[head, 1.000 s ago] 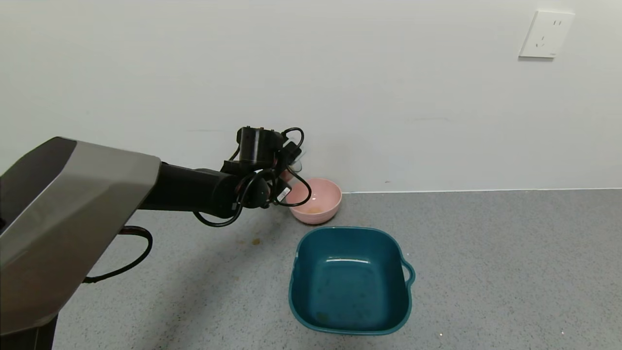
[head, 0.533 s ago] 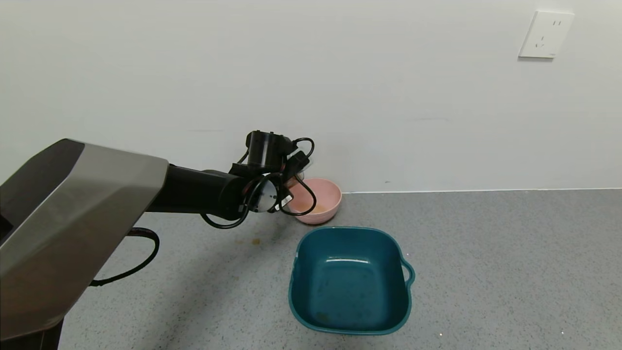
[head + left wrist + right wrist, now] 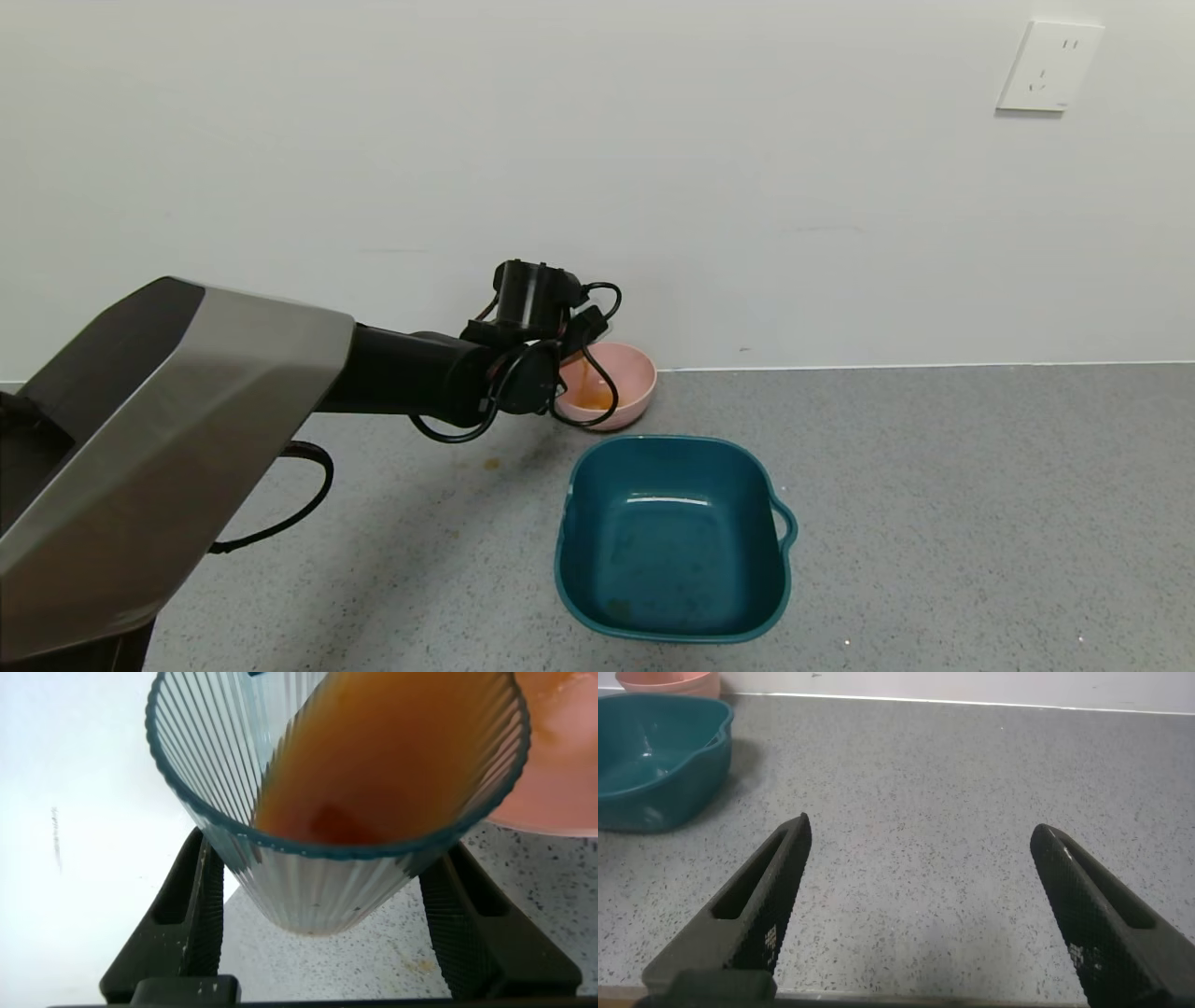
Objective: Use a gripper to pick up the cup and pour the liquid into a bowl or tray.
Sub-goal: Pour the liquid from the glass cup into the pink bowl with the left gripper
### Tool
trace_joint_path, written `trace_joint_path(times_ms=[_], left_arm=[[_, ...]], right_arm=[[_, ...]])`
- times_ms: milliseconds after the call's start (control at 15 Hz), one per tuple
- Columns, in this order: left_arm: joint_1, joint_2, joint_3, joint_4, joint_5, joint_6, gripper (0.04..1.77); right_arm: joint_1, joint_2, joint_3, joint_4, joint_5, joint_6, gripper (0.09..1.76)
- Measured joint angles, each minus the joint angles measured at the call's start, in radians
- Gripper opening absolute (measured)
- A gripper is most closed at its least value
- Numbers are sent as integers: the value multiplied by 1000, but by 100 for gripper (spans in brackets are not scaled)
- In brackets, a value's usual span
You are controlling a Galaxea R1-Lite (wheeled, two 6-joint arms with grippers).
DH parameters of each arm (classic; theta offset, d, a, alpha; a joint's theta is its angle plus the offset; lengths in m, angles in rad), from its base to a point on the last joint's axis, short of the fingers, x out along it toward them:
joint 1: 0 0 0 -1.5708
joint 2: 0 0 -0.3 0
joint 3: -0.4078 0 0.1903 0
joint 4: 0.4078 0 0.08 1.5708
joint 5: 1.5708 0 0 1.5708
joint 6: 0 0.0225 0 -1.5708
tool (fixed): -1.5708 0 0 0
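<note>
Cup [image 3: 327,793] is clamped between the left gripper's [image 3: 571,343] two black fingers [image 3: 187,924], one on each ribbed side, and it's tipped way over, mouth pointing down toward the pink bowl [image 3: 630,369]. From the head view you can't really see the cup itself, the wrist and its cable loops cover it, but a thin orange stream of liquid [image 3: 584,375] drops from the gripper into the bowl, where a small puddle sits at the bottom. The wrist cam shows plenty of brownish-red liquid still sliding along the lower wall of the cup toward the rim.

What matters here, I'd say: the cup's long axis leans across the bowl's near-left rim, so the lip has to stay over the bowl, not the table [image 3: 934,485]. There's already a small orange spot [image 3: 490,462] on the table nearby.

The teal basin [image 3: 579,495] sits closer to the robot, apart from the bowl. Right gripper [image 3: 920,905] is held well above the table, facing bare table top, spread wide, holding nothing.
</note>
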Motion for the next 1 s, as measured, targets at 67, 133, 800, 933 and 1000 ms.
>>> trace_joint_path(times_ms=[67, 133, 800, 933, 1000], left_arm=[[-1, 5, -10, 0, 9, 16, 124], [-1, 9, -18, 0, 16, 34, 124], [0, 14, -27, -17, 107, 281, 124], [-5, 15, -32, -17, 116, 318, 124], [-8, 16, -37, -18, 126, 340, 124]], right_arm=[[0, 0, 0, 0, 0, 0, 171], [0, 0, 0, 0, 0, 0, 171], [0, 0, 0, 0, -1, 0, 171], [0, 0, 0, 0, 0, 0, 171], [0, 0, 0, 0, 0, 0, 171]])
